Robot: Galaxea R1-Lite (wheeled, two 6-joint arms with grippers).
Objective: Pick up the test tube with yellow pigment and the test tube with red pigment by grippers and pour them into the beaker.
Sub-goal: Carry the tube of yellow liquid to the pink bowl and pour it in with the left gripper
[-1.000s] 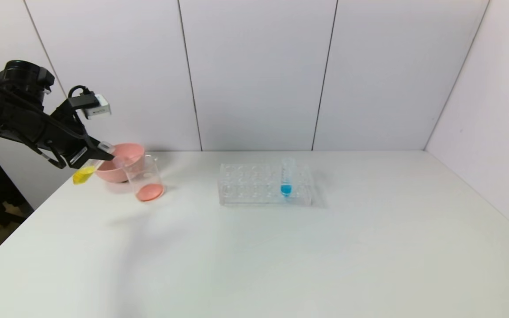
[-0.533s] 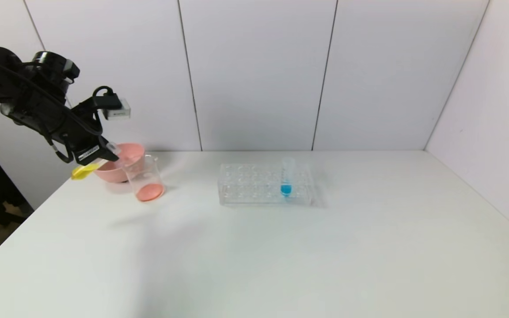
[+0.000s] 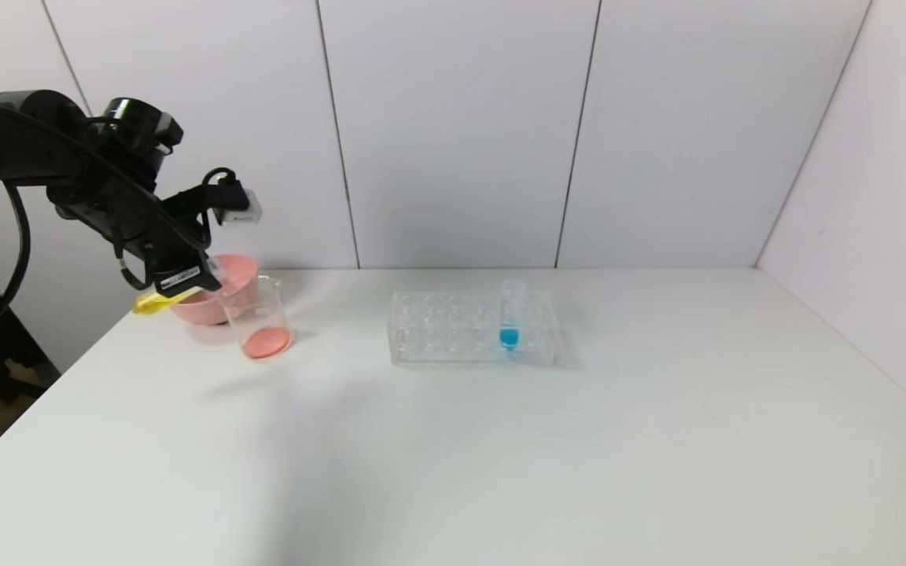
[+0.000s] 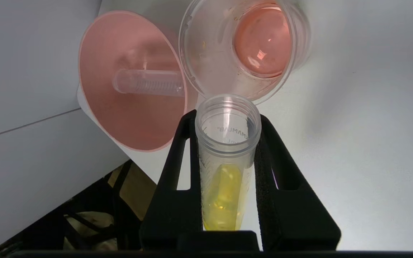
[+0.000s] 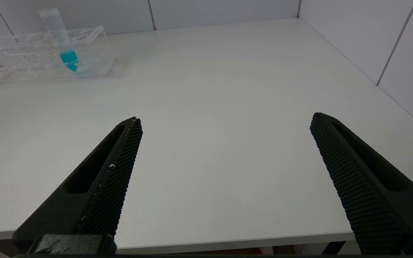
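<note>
fingers (image 4: 183, 150) clamp one yellow tube (image 4: 226, 161) beside one beaker (image 4: 244, 50).

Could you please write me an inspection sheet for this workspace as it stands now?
Surface: white table, bare in front.
Job's things: test tube with yellow pigment tilted, mouth at the beaker rim; beaker holds red-orange liquid; an empty tube lies in the pink bowl.
Clutter: clear rack holding a blue-bottomed tube.
Grippers: left gripper shut on the yellow tube; right gripper open above the table's near edge.
Cables: black cables along the left arm.
Surroundings: pale wall panels.
</note>
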